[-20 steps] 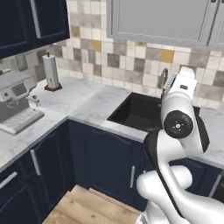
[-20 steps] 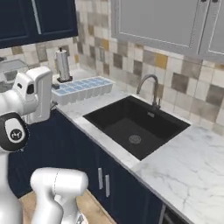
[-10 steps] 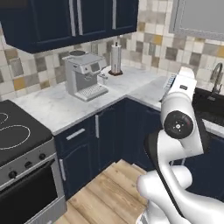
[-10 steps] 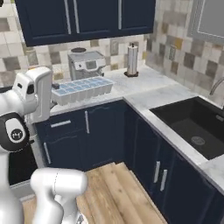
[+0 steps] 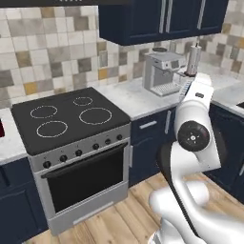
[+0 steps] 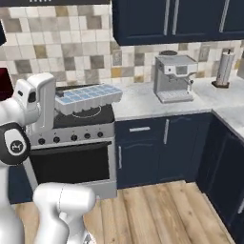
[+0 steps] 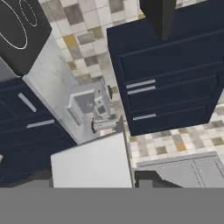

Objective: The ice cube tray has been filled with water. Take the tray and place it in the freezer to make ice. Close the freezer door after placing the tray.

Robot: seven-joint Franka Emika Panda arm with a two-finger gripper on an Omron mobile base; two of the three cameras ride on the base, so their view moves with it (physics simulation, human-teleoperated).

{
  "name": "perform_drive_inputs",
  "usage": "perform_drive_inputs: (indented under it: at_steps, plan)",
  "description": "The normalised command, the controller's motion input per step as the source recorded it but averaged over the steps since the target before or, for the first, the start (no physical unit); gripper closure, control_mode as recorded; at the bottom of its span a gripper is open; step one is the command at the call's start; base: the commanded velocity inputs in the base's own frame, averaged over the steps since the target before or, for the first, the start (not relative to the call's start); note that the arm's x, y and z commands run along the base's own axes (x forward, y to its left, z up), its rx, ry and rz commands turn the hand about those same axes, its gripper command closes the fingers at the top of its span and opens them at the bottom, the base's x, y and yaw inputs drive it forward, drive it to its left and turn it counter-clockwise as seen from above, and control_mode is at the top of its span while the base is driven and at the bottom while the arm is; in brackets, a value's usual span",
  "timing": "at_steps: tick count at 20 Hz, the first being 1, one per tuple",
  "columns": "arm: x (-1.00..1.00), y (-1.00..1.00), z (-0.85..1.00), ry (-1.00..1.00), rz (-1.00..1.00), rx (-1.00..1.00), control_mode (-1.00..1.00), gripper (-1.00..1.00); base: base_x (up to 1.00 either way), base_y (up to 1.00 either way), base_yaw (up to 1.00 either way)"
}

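Observation:
The ice cube tray is a white tray with two rows of pale blue cells of water. It hangs level in the air in front of the stove, sticking out to the right of my hand. My gripper is shut on its left end. In the hand view the tray shows as a pale flat slab running away from the hand, with a dark fingertip on each side of it. The freezer and the freezer door are out of view.
A black-topped stove with an oven stands to the left. On the marble counter stand a coffee machine and a paper towel holder. Navy cabinets run above and below. Wooden floor lies in front.
The whole picture has swung: the base has turned, so the sink has left the views and the stove has come in. The tray stays in the gripper, level as before.

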Motion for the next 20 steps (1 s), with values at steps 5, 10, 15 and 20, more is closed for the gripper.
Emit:
perform_drive_inputs:
  at_steps: [5,10,15,20]
  plan:
    - [0.0,0.0,0.0,0.0,0.0,0.0,1.0,1.0,-0.36,0.56,0.52]
    - [0.0,0.0,0.0,0.0,0.0,0.0,1.0,1.0,-0.47,0.53,0.52]
    - [0.0,0.0,0.0,0.0,0.0,0.0,1.0,1.0,-0.36,0.49,0.53]
    - [0.0,0.0,0.0,0.0,0.0,0.0,1.0,1.0,-0.24,0.44,0.49]
